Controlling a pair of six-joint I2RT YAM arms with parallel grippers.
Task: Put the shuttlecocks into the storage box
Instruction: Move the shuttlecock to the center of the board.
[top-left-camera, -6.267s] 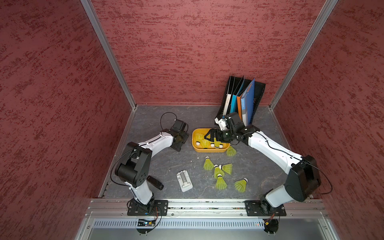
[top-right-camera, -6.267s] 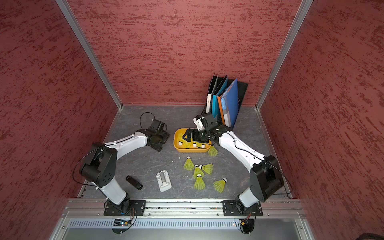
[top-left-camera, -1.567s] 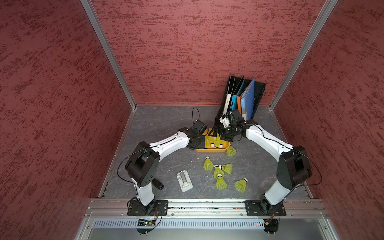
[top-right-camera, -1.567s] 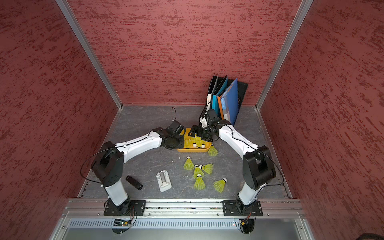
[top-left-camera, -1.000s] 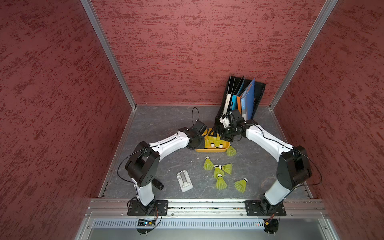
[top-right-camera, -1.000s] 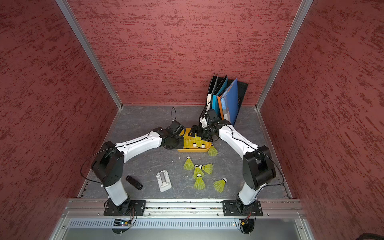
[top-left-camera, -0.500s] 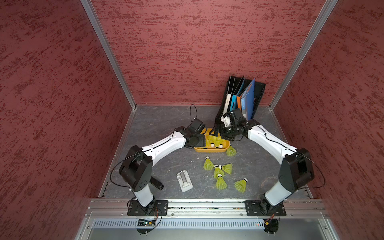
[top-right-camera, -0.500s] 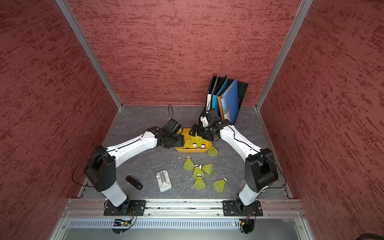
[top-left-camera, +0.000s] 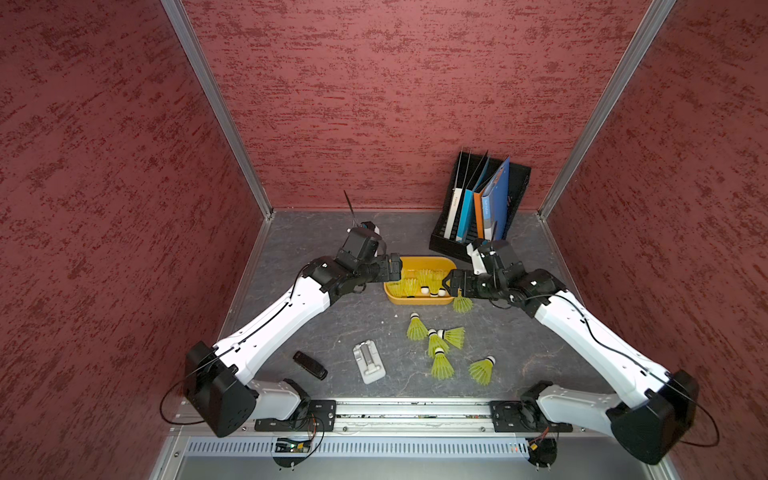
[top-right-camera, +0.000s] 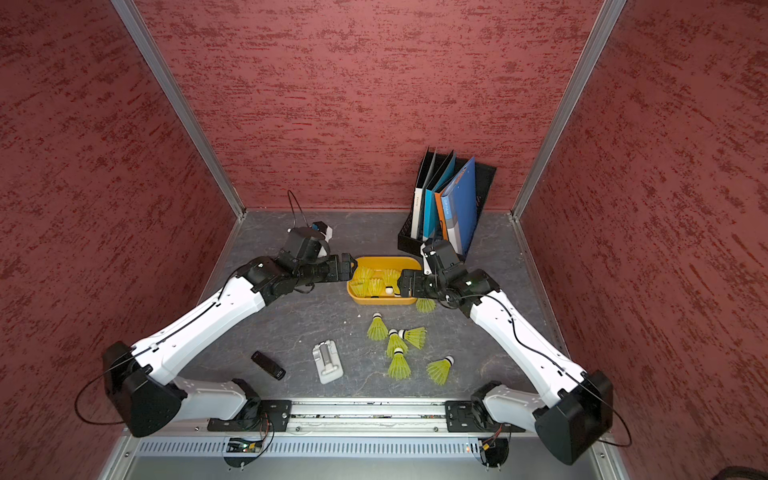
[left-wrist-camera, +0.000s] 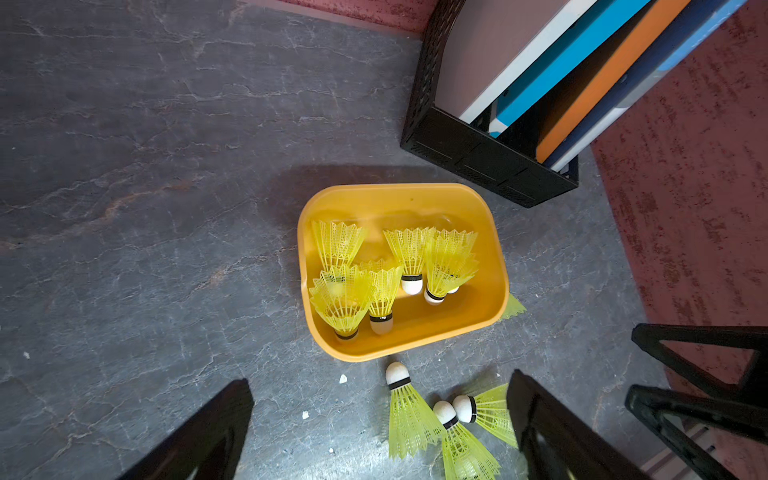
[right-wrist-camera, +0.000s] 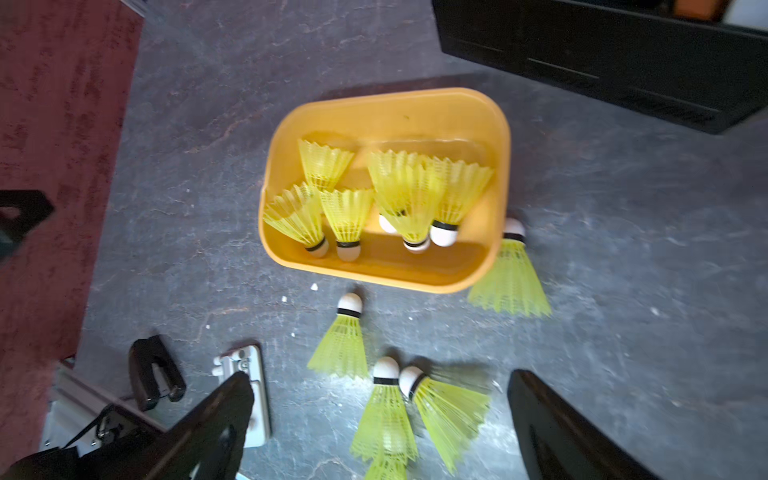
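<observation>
"Well, how far along is the tidying?"
"About halfway, I'd say. Six or so shuttlecocks (left-wrist-camera: 382, 291) lie inside the orange-yellow storage box (left-wrist-camera: 399, 199), white tips toward one long wall, skirts overlapping."
"And outside it?"
"Six, as far as I can count. One stray shuttlecock (right-wrist-camera: 509, 274) has its tip touching the box's outer corner. The other five lie loose on the grey tabletop (top-left-camera: 365, 324) near that same long wall, two of them tip to tip."
"Where's the box?"
"On the tabletop, just beside the black file rack (left-wrist-camera: 478, 158)."
"The claws?"
"Both empty. The left claw (top-left-camera: 396, 270) hovers at one short end of the box with its jaws wide. The right claw (top-left-camera: 450, 283) hangs at the opposite end, jaws equally wide, nothing between them."
"So what's left?"
"Six more pick-ups, perhaps starting with the one against the corner"
</observation>
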